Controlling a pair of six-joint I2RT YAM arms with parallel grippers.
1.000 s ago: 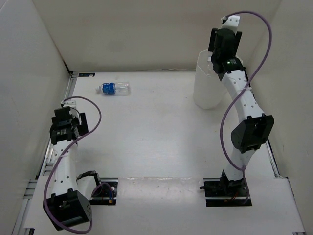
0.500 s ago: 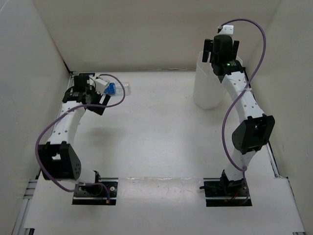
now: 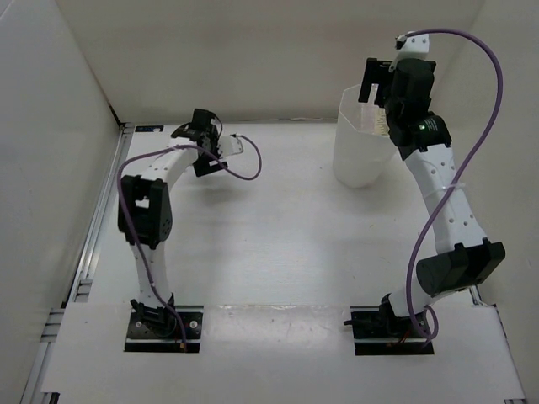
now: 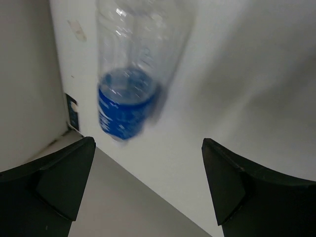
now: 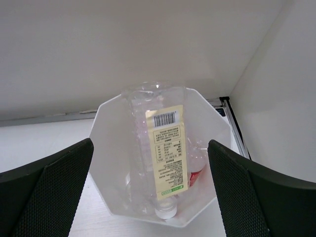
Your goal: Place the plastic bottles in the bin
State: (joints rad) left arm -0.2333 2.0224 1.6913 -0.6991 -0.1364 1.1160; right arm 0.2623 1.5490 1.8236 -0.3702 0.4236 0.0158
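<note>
- left tool point(image 4: 148, 143) is down low by the far left corner of the surface point(image 3: 278, 227), fingers point(image 4: 54, 182) spread wide with nothing between them
- blue bottle point(image 4: 133, 74) lies on its side right ahead of that gap, a bit closer to the finger on the left of the wrist view; it's pretty blurry, and I can't tell if anything touches it
- in the top view the arm covers the bottle, so you can't really pick it out there
- bin point(image 3: 354, 160) stands upright near the far right corner
- right tool point(image 5: 150, 144) hangs over the bin's open top, fingers wide apart, holding nothing
- yellow-label bottle point(image 5: 168, 153) is inside the bin, white cap pointing at the near rim
- red-label bottle point(image 5: 195, 175) peeks out beside it, mostly hidden
</note>
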